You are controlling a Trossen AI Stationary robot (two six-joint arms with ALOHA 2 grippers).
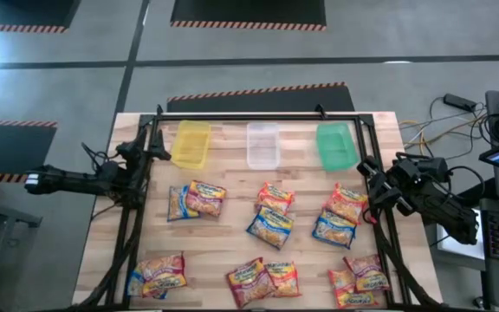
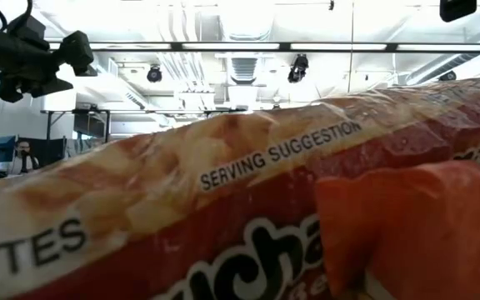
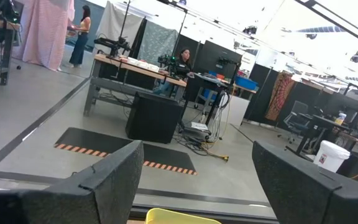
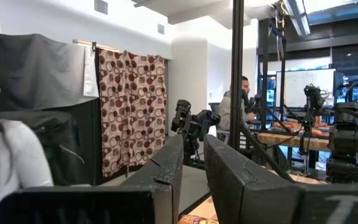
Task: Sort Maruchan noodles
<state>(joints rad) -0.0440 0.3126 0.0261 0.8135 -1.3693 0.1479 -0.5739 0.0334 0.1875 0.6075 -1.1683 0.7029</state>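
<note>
None of the Maruchan noodles (image 1: 271, 221) are sorted yet: all lie scattered on the counter (image 1: 232, 186) below three empty bins (image 1: 262, 144), left gripper (image 1: 152, 146) wide open and empty, right gripper (image 1: 369, 178) nearly closed, holding nothing.

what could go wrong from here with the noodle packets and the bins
1. The noodle packets lie in overlapping clusters, so a grab may lift two at once or drag a neighbour along.
2. The packets in the front row sit near the table edge; a nudge could push one off.
3. One packet fills most of the low view, so that camera gives little help. Both pincers wait at the sides, left pincer open, right pincer nearly closed and empty.
</note>
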